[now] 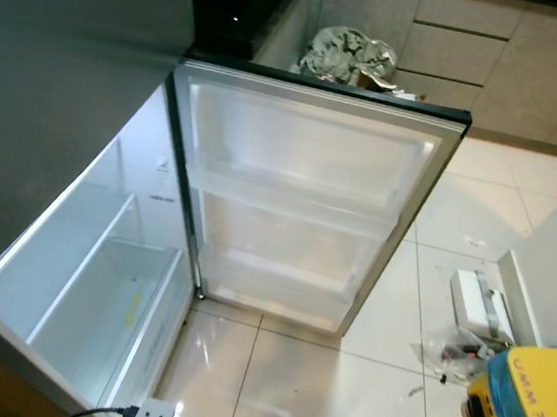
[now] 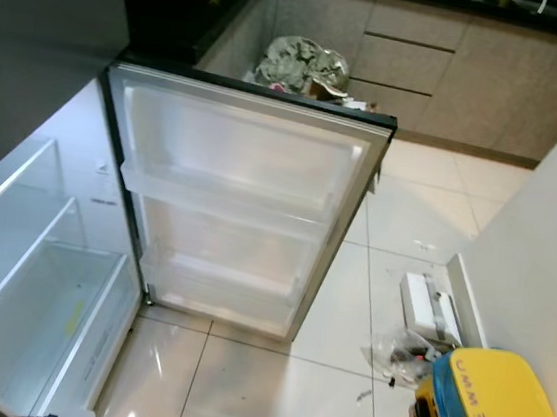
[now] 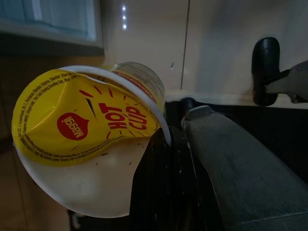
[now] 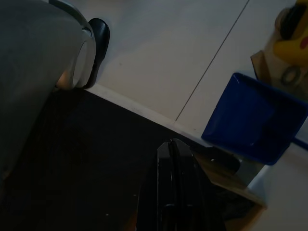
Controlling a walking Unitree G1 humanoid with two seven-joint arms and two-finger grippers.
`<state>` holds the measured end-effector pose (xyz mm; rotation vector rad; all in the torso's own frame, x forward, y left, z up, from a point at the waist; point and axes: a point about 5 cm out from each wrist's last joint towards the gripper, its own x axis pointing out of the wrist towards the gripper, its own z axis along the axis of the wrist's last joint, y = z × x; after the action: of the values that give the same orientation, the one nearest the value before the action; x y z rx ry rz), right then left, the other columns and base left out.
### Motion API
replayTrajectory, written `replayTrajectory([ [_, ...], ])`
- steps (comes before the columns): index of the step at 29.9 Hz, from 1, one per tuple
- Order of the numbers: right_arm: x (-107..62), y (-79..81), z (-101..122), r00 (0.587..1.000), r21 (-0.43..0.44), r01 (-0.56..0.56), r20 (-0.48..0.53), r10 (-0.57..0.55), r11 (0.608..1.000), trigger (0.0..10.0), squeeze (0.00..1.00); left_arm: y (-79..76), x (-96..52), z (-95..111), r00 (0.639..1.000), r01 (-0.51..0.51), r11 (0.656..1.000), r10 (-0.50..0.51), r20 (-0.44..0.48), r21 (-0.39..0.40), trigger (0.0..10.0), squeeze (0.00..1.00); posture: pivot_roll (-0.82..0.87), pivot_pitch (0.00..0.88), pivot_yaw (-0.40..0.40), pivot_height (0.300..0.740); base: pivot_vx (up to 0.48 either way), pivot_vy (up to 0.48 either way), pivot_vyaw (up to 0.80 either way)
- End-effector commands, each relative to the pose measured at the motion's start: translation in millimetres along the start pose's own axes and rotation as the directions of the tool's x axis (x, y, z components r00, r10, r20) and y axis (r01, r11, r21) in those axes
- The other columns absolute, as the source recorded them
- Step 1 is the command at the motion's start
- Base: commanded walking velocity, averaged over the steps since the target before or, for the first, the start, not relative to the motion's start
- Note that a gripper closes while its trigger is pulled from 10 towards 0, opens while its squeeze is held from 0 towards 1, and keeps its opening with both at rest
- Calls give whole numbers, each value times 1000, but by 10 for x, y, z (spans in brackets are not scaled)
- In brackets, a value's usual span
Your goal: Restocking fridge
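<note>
Left wrist view: Maggi Hot Cup noodle cup (image 3: 84, 144) pinched in the left gripper (image 3: 166, 159), yellow foil lid facing the camera, one black finger (image 3: 163, 192) pressed against the cup's side just under the rim.
Left gripper state: clamped on the cup, low over the pale floor tiles (image 3: 226, 43), robot's black foot (image 3: 265, 70) beyond the fingertips.
Cup handling: likely light, thin-walled and easy to dent; lid foil creased and partly lifted at the edge, so fragile there; smooth wall probably slippery under a loose pinch.
Hold point: best on the stiff band right below the rolled rim, as now, not on the foil and not mid-wall where the cup would buckle.
Right wrist view: right gripper (image 4: 175, 192) with fingers pressed together, holding nothing, hanging over a dark mat (image 4: 96, 159); blue dustpan (image 4: 255, 118) just ahead of the fingertips.
Head views: fridge (image 1: 99, 279) open ahead, white inner compartment bare, fridge door (image 1: 298, 211) swung wide with bare door shelves.
Floor clutter: yellow-lidded container (image 2: 488, 403) and small packets (image 2: 427, 316) off to the right-gripper side.
Step in hand: judged as carrying the cup toward the fridge; placement not yet done.
Risk: squeezing harder could crush the wall; tilting could peel the lid.
</note>
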<state>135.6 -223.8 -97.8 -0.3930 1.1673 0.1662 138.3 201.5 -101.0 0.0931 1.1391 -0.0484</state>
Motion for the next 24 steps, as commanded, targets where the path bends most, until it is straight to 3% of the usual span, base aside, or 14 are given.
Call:
replayTrajectory([
  [1,-5,-19,-29,1000,-1,2,-6,-2,1000,10000,0,-31,0,-40,1000,12,1000,-12,-16,-7,10000,0,-65,93,-36,740,0,-465,0],
  [17,-11,-5,-41,999,-10,-40,11,40,999,10000,0,-32,-1,-48,1000,16,1000,-16,-19,-4,10000,0,-69,94,-34,740,0,-464,0],
  [24,-14,-21,-54,999,-2,-32,9,32,999,10000,0,-17,-3,-43,1000,17,1000,-16,-19,5,10000,0,-73,90,-30,740,0,-463,588],
])
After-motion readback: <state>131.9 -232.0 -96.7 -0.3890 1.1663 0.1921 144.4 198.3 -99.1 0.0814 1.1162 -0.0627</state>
